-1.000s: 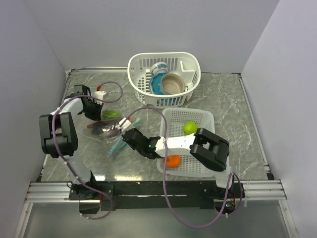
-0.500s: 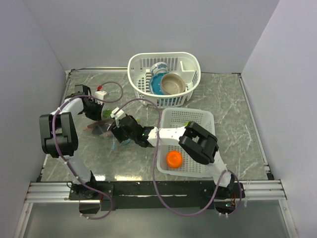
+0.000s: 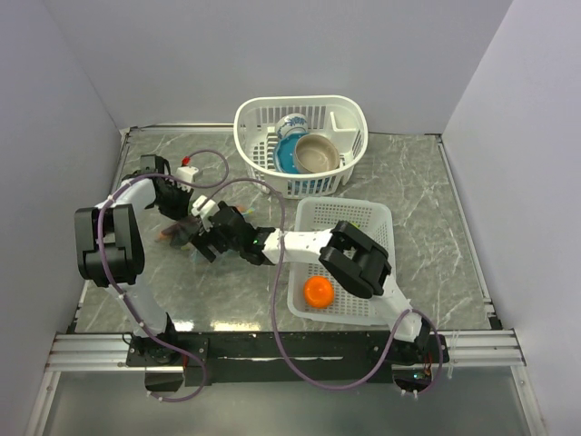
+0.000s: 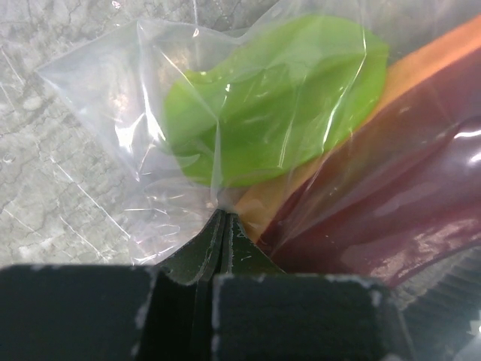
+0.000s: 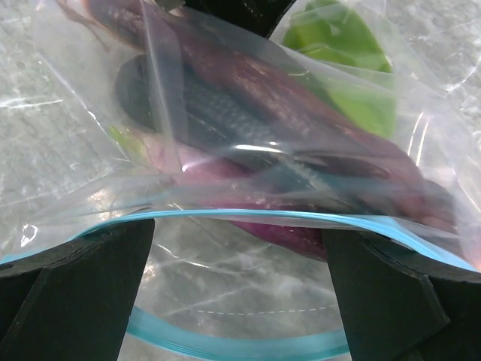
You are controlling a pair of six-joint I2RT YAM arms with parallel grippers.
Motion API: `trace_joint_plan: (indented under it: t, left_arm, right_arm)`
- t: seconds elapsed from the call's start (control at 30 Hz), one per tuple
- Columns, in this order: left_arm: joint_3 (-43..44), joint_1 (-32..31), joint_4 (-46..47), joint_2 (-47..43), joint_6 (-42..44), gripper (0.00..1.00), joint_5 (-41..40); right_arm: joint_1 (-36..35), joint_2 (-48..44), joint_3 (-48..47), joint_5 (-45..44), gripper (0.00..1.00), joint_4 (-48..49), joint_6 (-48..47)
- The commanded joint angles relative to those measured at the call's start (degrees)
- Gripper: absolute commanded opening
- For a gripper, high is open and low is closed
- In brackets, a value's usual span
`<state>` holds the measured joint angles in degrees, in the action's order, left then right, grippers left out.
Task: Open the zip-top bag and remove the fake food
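Status, near to far.

- **Lower centre, top view:** the orange ball (image 3: 318, 291) is seen lying in the white mesh tray (image 3: 345, 202). At least one piece is judged removed. Anything else in the tray is masked by the right arm.
- **Mid-left:** the zip-top bag (image 3: 186, 232) is lying on the worktop (image 3: 427, 182), worked by both arms.
- **Right end effector** (image 5: 237, 278): spread wide at the bag mouth. The teal zip strip (image 5: 248, 216) is seen parted into two lines in the right wrist view, so the opening step is judged done.
- **Left end effector** (image 4: 222, 226): pressed together, pinching the bag's film just beside the green piece (image 4: 278, 98).
- **Inside the bag:** the green piece, a long orange piece (image 4: 421, 68) and a dark purple aubergine (image 4: 391, 195) are to be taken out. Roughly half is judged left.
- **Upper centre:** the white basket (image 3: 254, 127) with the blue bowl (image 3: 289, 153) and tan bowl (image 3: 318, 153) is not involved.
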<state>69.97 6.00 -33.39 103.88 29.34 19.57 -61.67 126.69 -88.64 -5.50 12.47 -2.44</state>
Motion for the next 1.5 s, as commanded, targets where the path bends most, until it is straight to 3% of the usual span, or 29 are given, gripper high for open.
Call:
trace_joint_plan:
  t: [0.0,0.33,0.5,0.63,0.97,1.27,1.47]
  left_arm:
    - [0.7,-1.1,-0.8,0.5,0.6,0.01,2.3]
    - [-1.1,-1.3,-0.2,0.5,1.1,0.01,2.4]
    - [-1.9,-1.2,-0.1,-0.5,1.8,0.01,2.1]
    - [-2.2,-1.3,-0.5,-0.6,2.4,0.01,2.0]
    - [-3.6,-1.3,0.1,-1.1,3.0,0.01,1.2]
    - [-3.4,-1.2,-0.4,-1.3,3.0,0.01,0.9]
    - [-3.5,-1.3,-0.7,-1.8,3.3,0.01,0.5]
  right_arm:
    - [-0.1,0.7,-2.9,0.8,1.0,3.3,0.9]
    - [0.1,-2.8,0.8,-3.1,1.0,12.1,8.5]
    - [1.5,4.1,-9.4,0.3,1.0,2.7,13.5]
    - [1.1,7.2,-14.2,-5.2,1.0,-5.3,18.1]
    - [0.8,3.2,-5.9,-15.8,0.94,-11.9,21.9]
    - [0.4,-2.2,6.0,-17.7,0.93,-11.9,23.9]
    - [0.6,-4.7,5.8,-15.3,0.92,-8.5,23.6]
